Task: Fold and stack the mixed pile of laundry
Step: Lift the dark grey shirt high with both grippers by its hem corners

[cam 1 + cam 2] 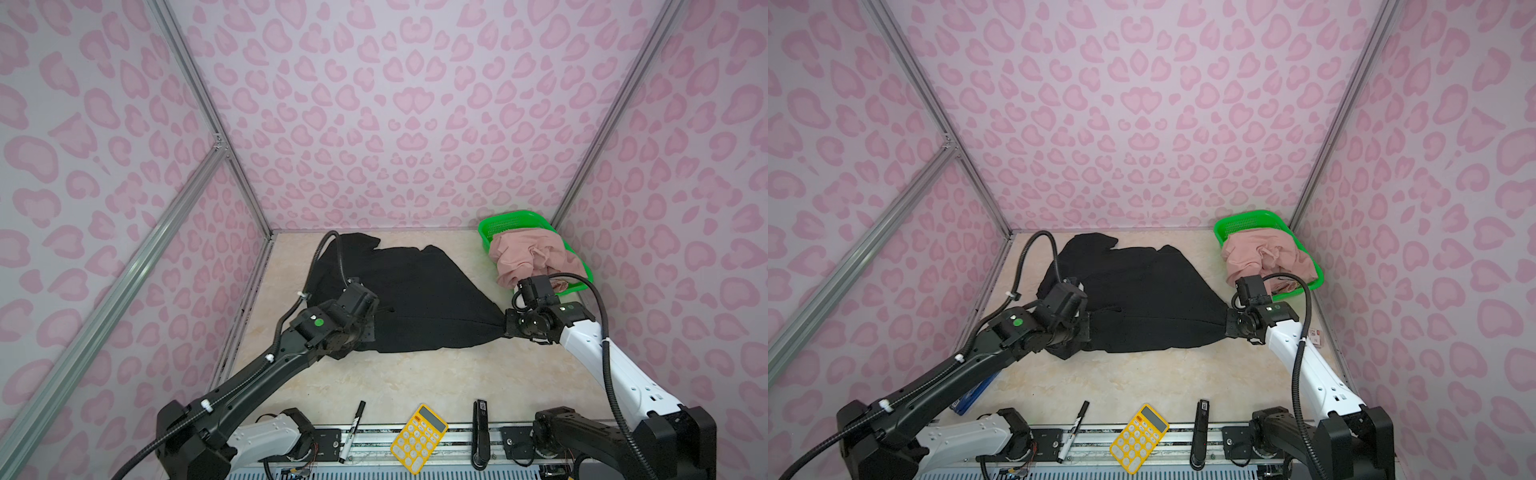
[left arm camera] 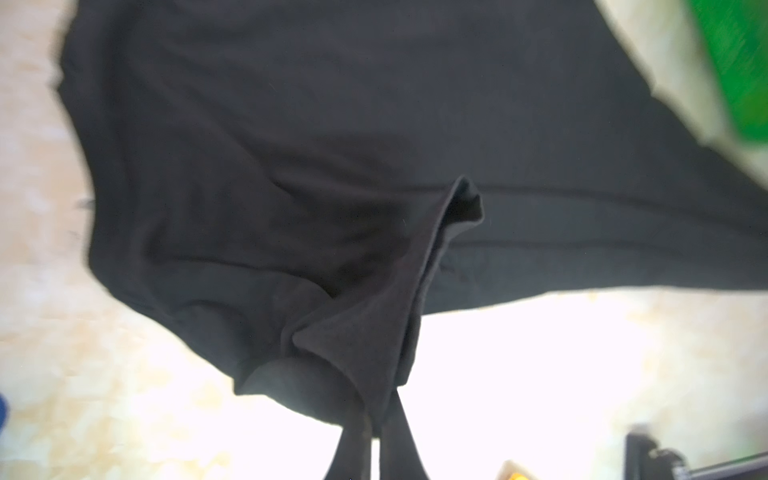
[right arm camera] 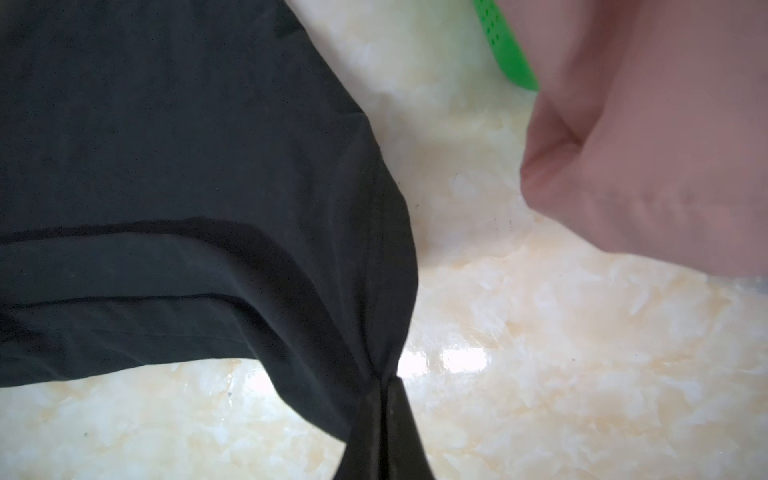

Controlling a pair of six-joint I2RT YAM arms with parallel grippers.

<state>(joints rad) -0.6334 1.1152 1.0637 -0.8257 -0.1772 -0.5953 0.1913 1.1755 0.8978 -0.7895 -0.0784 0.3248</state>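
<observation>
I have both grippers clamped tight on the black garment [image 1: 415,299]. My left gripper [image 2: 376,419] pinches a bunched fold at the garment's left edge, and my right gripper [image 3: 381,395] pinches its right corner. The garment lies spread between them mid-table [image 1: 415,382]. A dusty-pink garment [image 1: 528,257] fills the green basket [image 1: 511,222] at the far right corner.

Left arm [image 1: 257,370] is stretched forward from the near-left corner of the table [image 1: 415,374], wrist bent low. Left gripper [image 2: 376,417] is clamped on a fold of the black garment [image 1: 424,291]. Right arm [image 1: 590,357] is reached in from the near-right corner. Right gripper [image 3: 383,388] is pointed toward the left edge, pinched tight on the garment's corner.
</observation>
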